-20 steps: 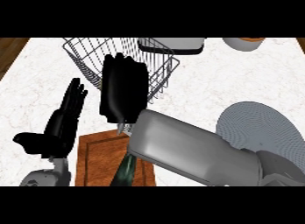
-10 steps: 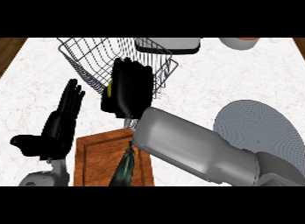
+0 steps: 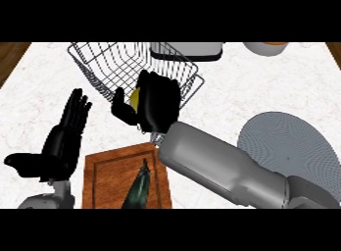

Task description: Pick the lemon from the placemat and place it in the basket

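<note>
R hand (image 3: 158, 102) is curled round the lemon (image 3: 134, 98), yellow peeking at its left side, right at the wire basket's (image 3: 105, 68) near rim, w/ L hand (image 3: 58, 144) open, fingers up.

Wire basket (image 3: 105, 73) at the counter's (image 3: 289, 83) far left-centre, with the right hand (image 3: 155, 100) at its near right edge, wrapped round the lemon (image 3: 135, 98). Behind the basket a container (image 3: 188, 50), further right a bowl (image 3: 266, 47) at the far edge. Nearer: wooden board (image 3: 112, 171) at centre-left bearing a slim object (image 3: 139, 188), left hand (image 3: 58, 142) just left of it, round placemat (image 3: 289, 147) at right.
</note>
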